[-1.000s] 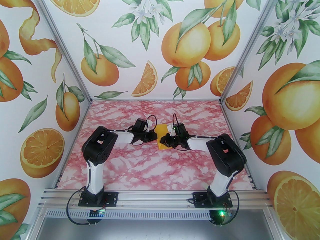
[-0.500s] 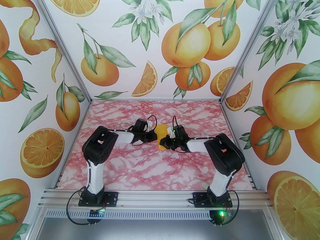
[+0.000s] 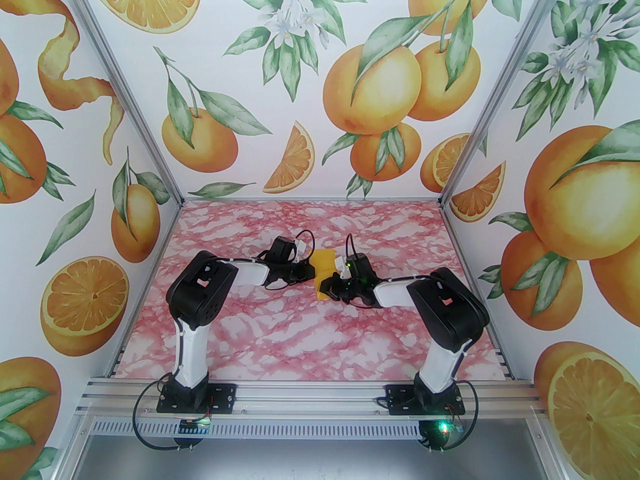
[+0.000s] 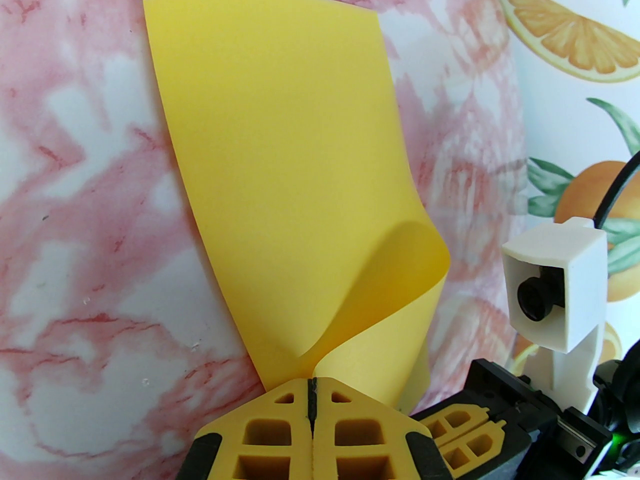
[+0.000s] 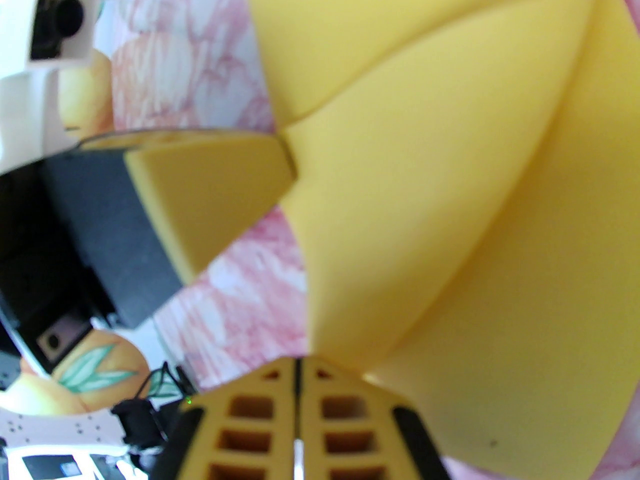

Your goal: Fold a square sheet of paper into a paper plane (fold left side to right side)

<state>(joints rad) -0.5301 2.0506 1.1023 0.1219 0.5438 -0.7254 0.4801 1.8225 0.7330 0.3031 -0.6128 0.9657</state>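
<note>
Left gripper [image 4: 311, 388] and right gripper [image 5: 297, 368] both pinch the square sheet of paper [image 4: 280, 143], curled over the table [image 3: 250, 328] centre; my right one has just edged leftward, so I judge the fold well along.

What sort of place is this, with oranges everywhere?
Likely a robot test booth: two arms bolted to an aluminium rail, a pink marble-patterned tabletop, and fruit-print panels walling it in.

Yellow paper [image 4: 280, 168], pink-marbled table [image 4: 75, 228]
</note>
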